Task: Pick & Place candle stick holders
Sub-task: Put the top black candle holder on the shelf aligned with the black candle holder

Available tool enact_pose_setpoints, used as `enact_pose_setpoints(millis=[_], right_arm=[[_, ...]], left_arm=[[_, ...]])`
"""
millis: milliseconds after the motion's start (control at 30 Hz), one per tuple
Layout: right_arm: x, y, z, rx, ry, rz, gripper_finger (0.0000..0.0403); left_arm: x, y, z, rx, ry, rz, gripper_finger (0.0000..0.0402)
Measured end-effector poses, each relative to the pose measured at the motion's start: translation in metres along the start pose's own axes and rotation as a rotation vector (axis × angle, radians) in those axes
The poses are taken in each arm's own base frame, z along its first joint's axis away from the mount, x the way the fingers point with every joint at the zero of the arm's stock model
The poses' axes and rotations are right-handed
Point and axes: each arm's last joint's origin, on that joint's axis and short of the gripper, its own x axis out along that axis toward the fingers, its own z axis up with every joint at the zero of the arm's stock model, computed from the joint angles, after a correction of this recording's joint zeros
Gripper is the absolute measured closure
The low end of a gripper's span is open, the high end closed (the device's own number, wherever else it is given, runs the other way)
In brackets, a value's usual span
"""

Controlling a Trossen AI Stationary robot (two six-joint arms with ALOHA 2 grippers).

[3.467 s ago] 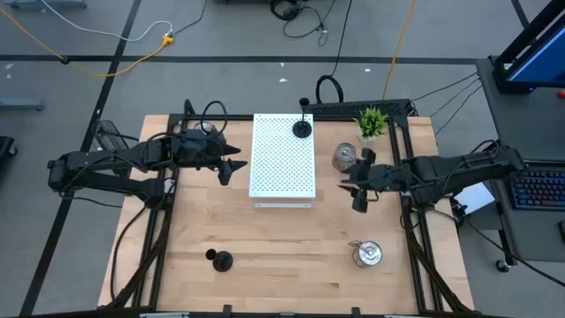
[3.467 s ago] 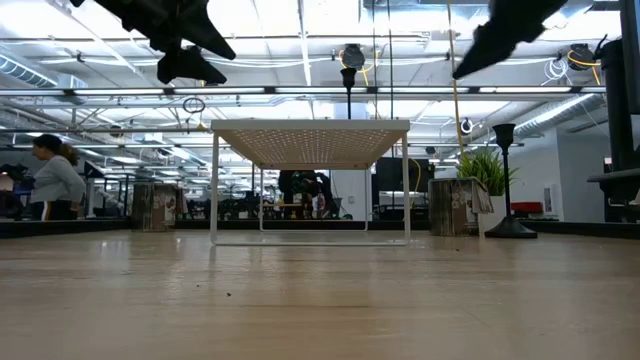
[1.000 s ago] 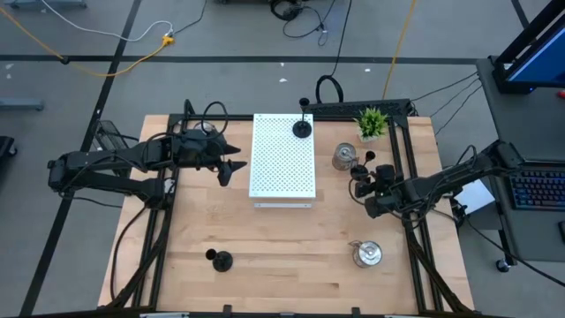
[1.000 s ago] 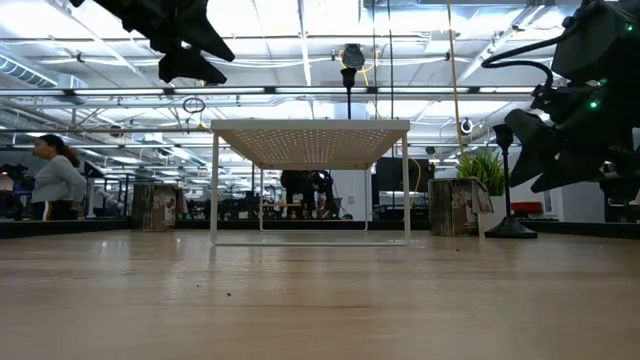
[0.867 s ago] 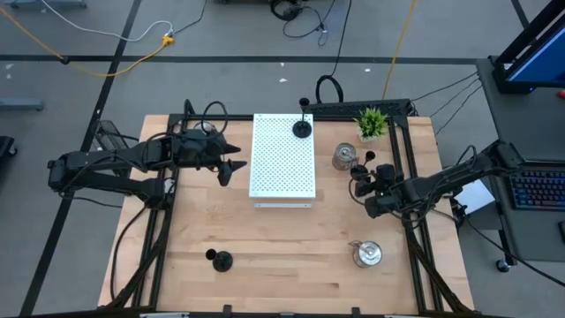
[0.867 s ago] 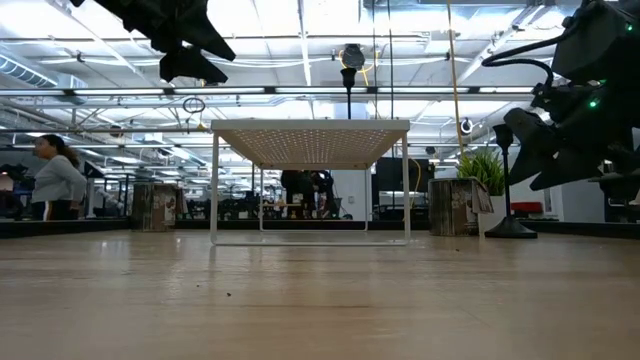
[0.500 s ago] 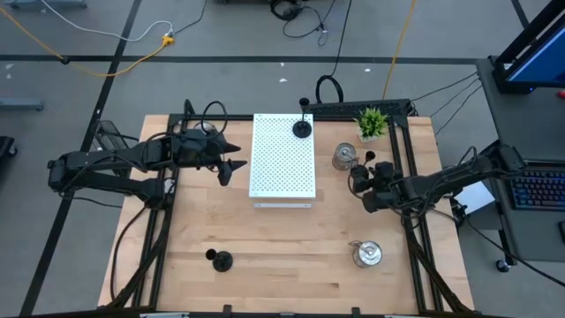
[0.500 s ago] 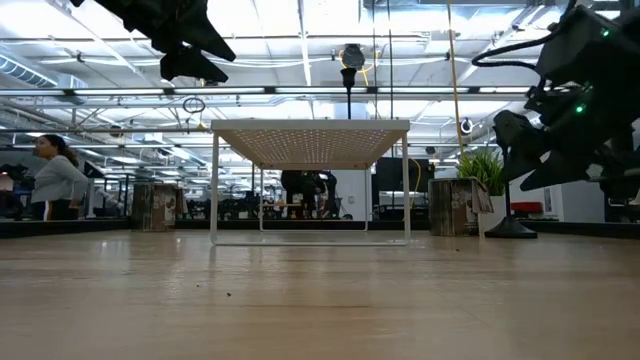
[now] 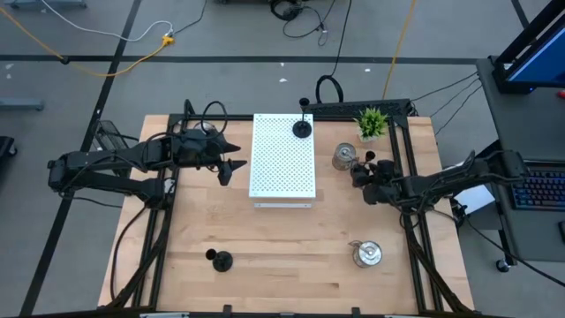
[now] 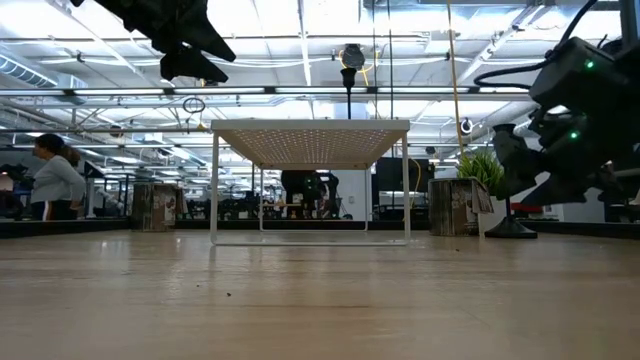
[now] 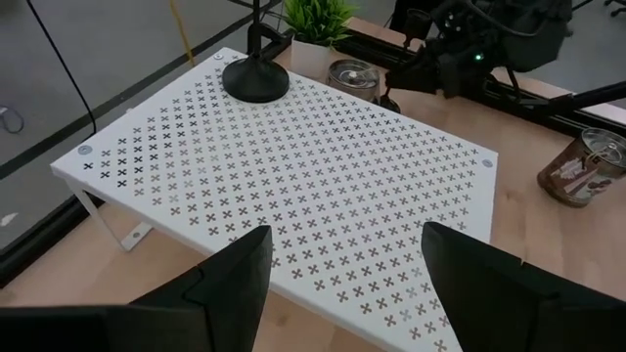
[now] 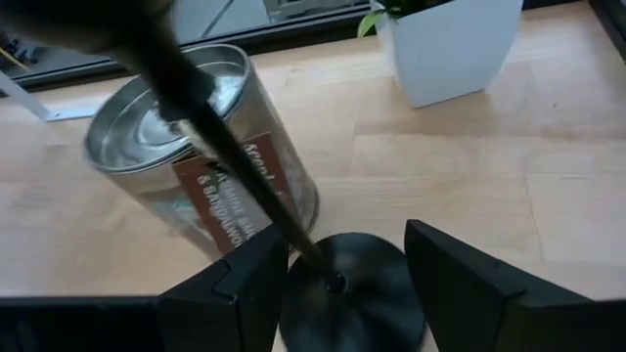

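Observation:
A black candle stick holder [image 12: 352, 279] with a round base and thin stem stands on the table at the far right, beside a silver can-like holder [image 12: 201, 156]. My right gripper [image 12: 347, 235] is open and low over the table, one finger on each side of that base; it also shows in the high view [image 9: 359, 173]. A second black holder [image 9: 302, 126] stands on the white perforated stand [image 9: 282, 163]. A third [image 9: 221, 260] stands at the near left. Another silver holder [image 9: 366, 254] sits at the near right. My left gripper [image 9: 234, 166] hangs open and empty left of the stand. My right gripper's fingers [image 12: 245, 284] come in at a slant from the table's right side and stand on either side of the black holder's round base [image 12: 381, 293]. I cannot tell whether they touch it. The holder stands on the table.
A small green plant in a white pot [image 9: 372, 124] stands just beyond the holder and the can. The white stand fills the table's far middle. Bare wood [image 9: 291, 238] lies in the near middle. A person [image 10: 55, 180] shows in the room behind.
My right gripper has moved toward the table's far edge, up to the black holder beside the silver can, and now has its fingers around the base. The holders have stayed where they were.

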Motion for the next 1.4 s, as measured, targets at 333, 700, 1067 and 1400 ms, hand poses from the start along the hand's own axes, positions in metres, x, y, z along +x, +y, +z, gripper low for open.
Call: enact_pose_setpoints(millis=[333, 700, 1067, 1400], right_arm=[[0.010, -0.009, -0.003, 0.008, 0.005, -0.016, 0.0207], [0.014, -0.012, 0.000, 0.030, 0.017, -0.048, 0.0270], [0.016, -0.013, 0.001, 0.012, 0.006, -0.064, 0.0388], [0.016, -0.011, 0.002, 0.041, 0.032, -0.043, 0.0395]], left_arm=[[0.000, 0.000, 0.000, 0.003, 0.000, 0.000, 0.0131], [0.000, 0.000, 0.000, 0.011, -0.001, 0.001, 0.0131], [0.000, 0.000, 0.000, 0.011, 0.000, 0.001, 0.0131], [0.000, 0.000, 0.000, 0.010, -0.001, 0.001, 0.0131]])
